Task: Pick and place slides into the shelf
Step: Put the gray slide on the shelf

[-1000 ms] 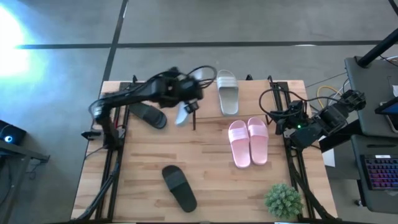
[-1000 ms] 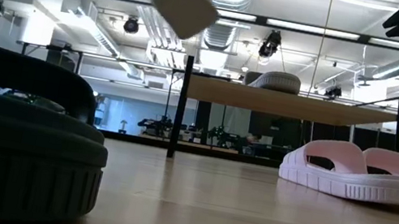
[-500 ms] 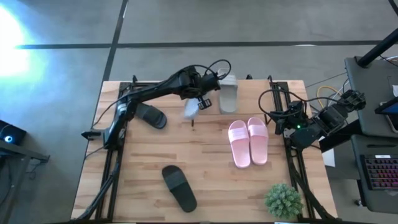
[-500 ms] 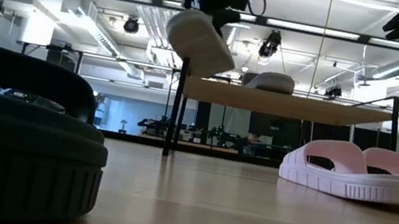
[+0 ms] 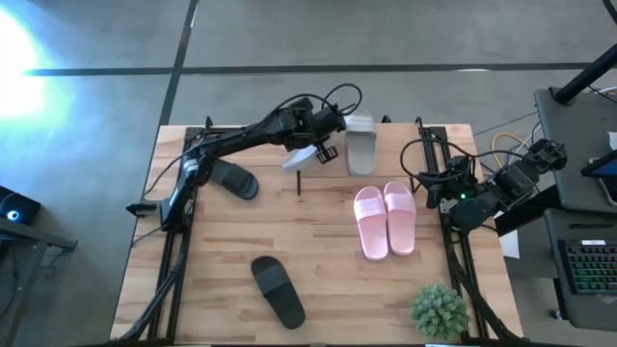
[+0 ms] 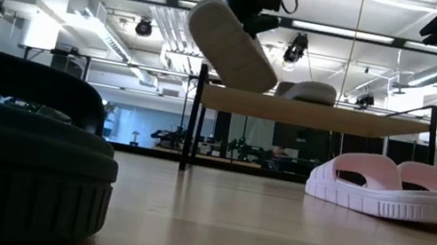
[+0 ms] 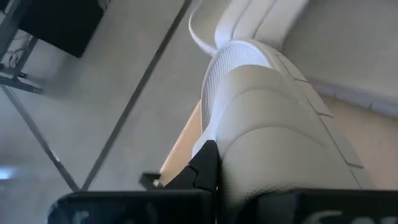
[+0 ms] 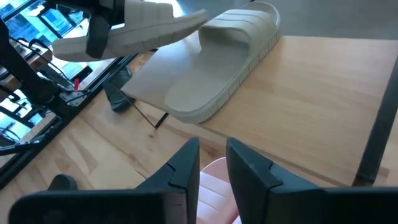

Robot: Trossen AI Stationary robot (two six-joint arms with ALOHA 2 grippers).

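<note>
Above the shelf (image 5: 333,159) edge, my left hand (image 5: 318,145) clamped on a grey slide (image 5: 304,157), tilted, beside its mate (image 5: 361,145); right hand (image 8: 211,162) slightly apart, parked off the surface (image 5: 318,251)

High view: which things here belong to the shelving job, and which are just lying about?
Job: shelf; grey slide on it; second grey slide in the left claw; pink pair; two black slides.
Lying about: potted plant; keyboard.

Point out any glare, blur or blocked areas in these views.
High view: bright glare washes the floor's upper-left corner. Low view: a black slide looms blurred in the foreground; ceiling lights glare. Left wrist view: the held grey slide fills the frame, out of focus.
</note>
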